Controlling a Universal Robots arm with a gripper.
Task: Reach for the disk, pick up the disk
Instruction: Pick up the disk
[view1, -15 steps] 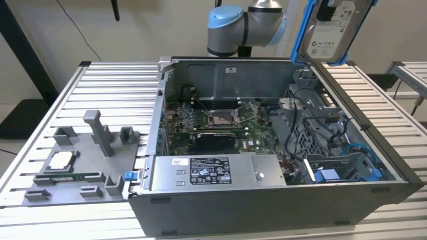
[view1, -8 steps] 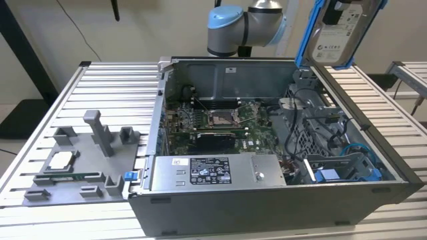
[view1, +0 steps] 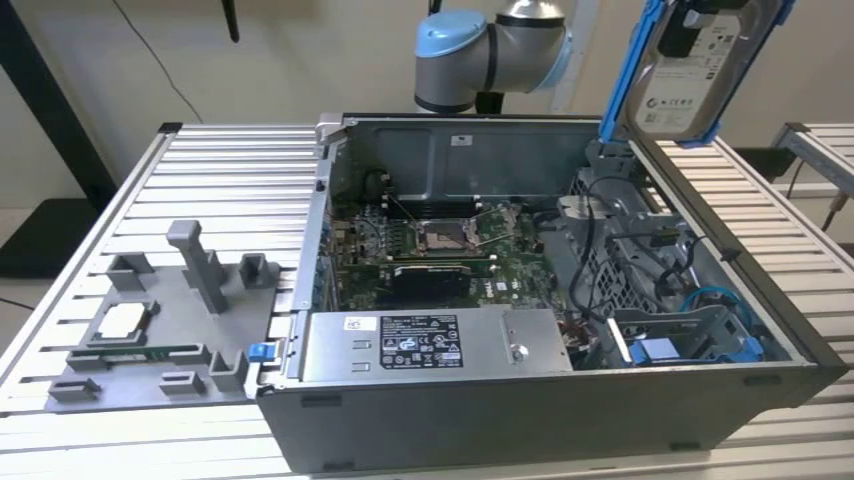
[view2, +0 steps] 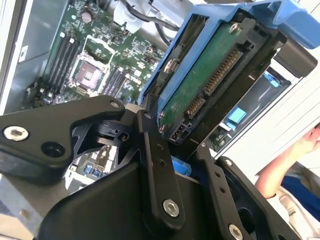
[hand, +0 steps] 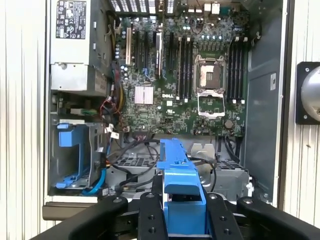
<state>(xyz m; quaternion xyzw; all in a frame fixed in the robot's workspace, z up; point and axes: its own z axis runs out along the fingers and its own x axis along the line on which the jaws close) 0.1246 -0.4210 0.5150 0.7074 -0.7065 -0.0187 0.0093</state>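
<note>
Exterior view: the disk (view1: 694, 70) hangs in its blue caddy above the far corner of the open computer case (view1: 534, 420), clear of its walls; in the second wrist view the tool (view2: 187, 150) pinches the caddy's lower end between black fingers (view2: 155, 165); a steady, level grip seems wise; inside the case sit the motherboard (hand: 175, 80), power supply (view1: 427, 345) and a blue bracket (hand: 70, 157).
</note>
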